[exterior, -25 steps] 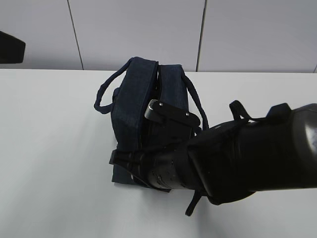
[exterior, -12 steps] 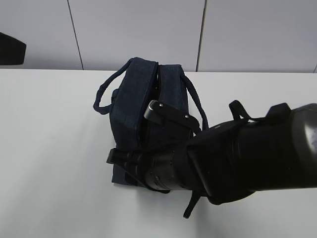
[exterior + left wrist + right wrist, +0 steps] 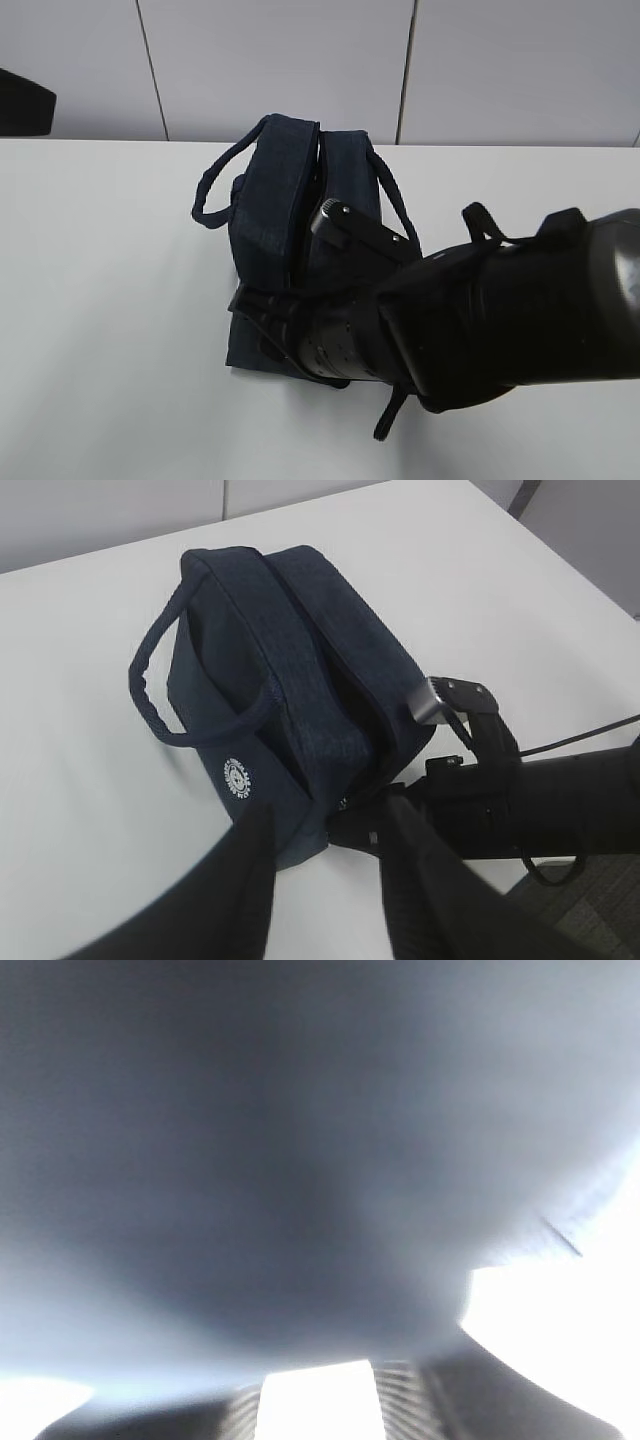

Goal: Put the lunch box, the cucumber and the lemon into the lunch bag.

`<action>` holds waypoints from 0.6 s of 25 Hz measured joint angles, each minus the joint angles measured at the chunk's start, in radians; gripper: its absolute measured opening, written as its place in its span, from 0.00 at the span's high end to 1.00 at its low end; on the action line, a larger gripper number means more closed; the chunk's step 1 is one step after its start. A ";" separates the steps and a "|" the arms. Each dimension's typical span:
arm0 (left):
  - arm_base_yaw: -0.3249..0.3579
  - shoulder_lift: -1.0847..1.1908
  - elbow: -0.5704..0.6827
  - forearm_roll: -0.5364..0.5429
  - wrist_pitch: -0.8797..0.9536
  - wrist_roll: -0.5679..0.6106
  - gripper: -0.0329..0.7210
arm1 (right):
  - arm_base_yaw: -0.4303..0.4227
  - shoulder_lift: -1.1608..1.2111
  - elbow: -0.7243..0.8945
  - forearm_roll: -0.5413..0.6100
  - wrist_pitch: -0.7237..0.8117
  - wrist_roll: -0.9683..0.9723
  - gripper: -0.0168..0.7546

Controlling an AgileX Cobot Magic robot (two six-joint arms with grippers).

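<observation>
The navy lunch bag (image 3: 275, 200) stands on the white table with a narrow slit along its top. In the left wrist view the lunch bag (image 3: 300, 680) shows its white logo (image 3: 237, 777). My right gripper (image 3: 242, 300) is at the bag's near end, low by the zipper's end; it also shows in the left wrist view (image 3: 365, 830). In the right wrist view blurred dark fabric hides the tips of my right gripper (image 3: 318, 1405); its ribbed pads (image 3: 400, 1405) stand apart lower down. My left gripper (image 3: 330, 880) is open and empty, high over the table, well away from the bag. Lunch box, cucumber and lemon are out of view.
My right arm (image 3: 500, 310) fills the lower right of the exterior view and covers the table there. A black shape (image 3: 20, 100) sits at the left edge. The bag's loop handles (image 3: 212, 190) hang out to both sides. A grey wall stands behind the table.
My right gripper has shifted a little right at the bag's near end. The bag's near part went slightly left, then right with it.
</observation>
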 joint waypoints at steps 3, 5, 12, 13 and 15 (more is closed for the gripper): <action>0.000 0.000 0.000 -0.002 0.000 0.000 0.64 | 0.000 0.002 0.000 0.000 -0.004 0.003 0.61; 0.000 0.000 0.000 -0.004 0.000 0.000 0.64 | 0.000 0.009 -0.002 0.000 -0.004 0.003 0.64; 0.000 0.000 0.000 -0.004 0.003 0.006 0.64 | 0.000 0.039 -0.002 0.000 0.039 0.006 0.73; 0.000 0.000 0.000 -0.004 0.003 0.006 0.64 | 0.000 0.041 -0.002 0.000 0.041 0.006 0.75; 0.000 0.000 0.000 -0.004 0.003 0.006 0.64 | 0.000 0.041 -0.002 0.000 0.045 0.006 0.78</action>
